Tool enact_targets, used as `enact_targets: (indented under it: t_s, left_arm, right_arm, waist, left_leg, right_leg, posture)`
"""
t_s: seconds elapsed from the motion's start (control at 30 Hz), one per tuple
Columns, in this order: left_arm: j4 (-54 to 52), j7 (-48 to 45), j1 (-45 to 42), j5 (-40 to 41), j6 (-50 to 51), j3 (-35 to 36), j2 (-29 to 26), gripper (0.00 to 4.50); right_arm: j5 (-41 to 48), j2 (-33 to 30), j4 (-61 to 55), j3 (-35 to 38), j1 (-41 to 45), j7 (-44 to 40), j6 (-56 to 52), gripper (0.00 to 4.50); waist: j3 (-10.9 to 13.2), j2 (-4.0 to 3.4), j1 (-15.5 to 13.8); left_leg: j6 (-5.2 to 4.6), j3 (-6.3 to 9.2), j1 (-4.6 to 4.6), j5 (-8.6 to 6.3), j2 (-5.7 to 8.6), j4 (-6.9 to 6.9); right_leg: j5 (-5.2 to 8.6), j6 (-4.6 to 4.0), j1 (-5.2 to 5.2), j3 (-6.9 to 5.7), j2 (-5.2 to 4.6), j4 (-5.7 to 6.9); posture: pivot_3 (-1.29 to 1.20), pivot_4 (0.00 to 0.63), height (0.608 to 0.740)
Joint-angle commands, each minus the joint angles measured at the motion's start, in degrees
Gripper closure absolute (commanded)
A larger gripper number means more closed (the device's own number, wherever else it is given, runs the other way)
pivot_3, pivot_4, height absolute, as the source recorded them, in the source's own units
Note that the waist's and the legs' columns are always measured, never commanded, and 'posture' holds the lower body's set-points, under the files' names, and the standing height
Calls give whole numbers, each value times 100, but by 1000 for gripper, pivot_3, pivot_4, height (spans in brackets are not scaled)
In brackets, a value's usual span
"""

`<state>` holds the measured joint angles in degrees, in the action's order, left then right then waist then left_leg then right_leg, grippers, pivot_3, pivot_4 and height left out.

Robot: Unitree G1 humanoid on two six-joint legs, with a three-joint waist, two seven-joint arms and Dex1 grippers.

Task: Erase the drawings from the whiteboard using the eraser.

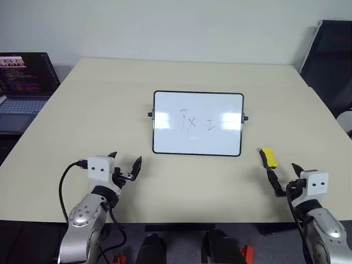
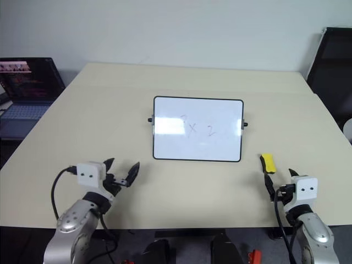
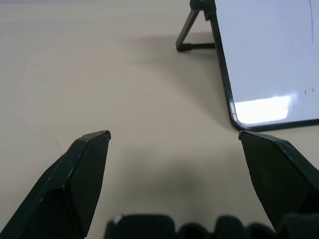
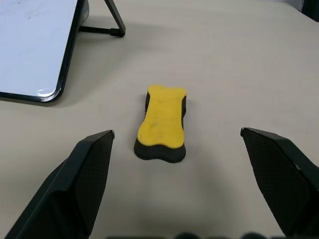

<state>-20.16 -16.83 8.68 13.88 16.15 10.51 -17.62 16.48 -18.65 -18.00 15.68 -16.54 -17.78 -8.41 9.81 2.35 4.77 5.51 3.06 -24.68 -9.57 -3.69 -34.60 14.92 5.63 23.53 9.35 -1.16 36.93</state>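
Observation:
The whiteboard [image 1: 198, 124] stands propped on the table's middle, black-framed, with thin dark drawings [image 1: 196, 122] reading like "7x 2" on its white face. The yellow eraser [image 1: 269, 157] with a dark underside lies flat on the table to the board's right, near its lower corner. My right gripper [image 1: 282, 177] is open just short of the eraser, which lies a little ahead, in line with the gap between its fingers [image 4: 89, 179] in the right wrist view. My left gripper [image 1: 125, 166] is open over bare table, short of the board's lower left corner [image 3: 239, 122].
An open laptop [image 1: 22, 88] sits at the far left, off the table [image 1: 93, 110]. A dark chair [image 1: 333, 66] stands at the far right edge. The board's stand leg [image 3: 187, 37] reaches back behind it.

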Motion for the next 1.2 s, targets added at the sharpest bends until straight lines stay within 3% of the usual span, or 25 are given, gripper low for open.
enact_targets:
  t_s: [0.03,0.3,0.5,0.73,0.93,1.2]
  left_arm:
    - [-38,16,-126,-23,-55,-75,48,0]
    - [69,-367,-106,-19,-324,-184,-124,0]
    - [-43,-669,96,161,-594,234,-400,0]
    - [6,-1944,-148,904,-445,285,-1120,0]
    - [456,-3374,-969,1296,-312,-81,-1947,0]
    - [1126,-4588,-2751,1293,-186,-940,-2167,0]
  right_arm:
    - [62,-13,-419,90,-4,196,-426,57]
    - [188,6,-1292,232,-261,393,-944,57]
    - [17,76,-1488,125,-245,388,-839,57]
    - [-178,210,-1779,-197,-328,485,-954,57]
    - [-9,79,-2445,-224,-772,371,-1358,57]
    - [-167,238,-3009,-387,-48,1057,-2369,57]
  waist:
    - [0,0,0]
    - [0,-1,0]
    - [0,0,10]
    - [1,-1,-4]
    - [4,-5,-4]
    - [3,-5,1]
  left_leg:
    - [0,0,0,0,0,0]
    - [1,0,0,-1,0,-2]
    - [2,0,0,-1,0,-3]
    - [11,-1,-1,-7,-1,-3]
    - [3,-3,-5,-2,-2,13]
    - [0,0,-7,0,-3,10]
  right_leg:
    - [0,0,0,0,0,0]
    - [0,0,20,0,-1,-2]
    - [0,0,23,1,-1,-3]
    - [0,-1,24,-1,-4,-5]
    - [2,-3,33,-5,-8,-8]
    - [1,-4,38,-16,-7,3]
  posture:
    - [0,150,740]
    - [0,150,740]
    - [0,150,740]
    - [0,150,740]
    - [0,150,740]
    - [0,150,740]
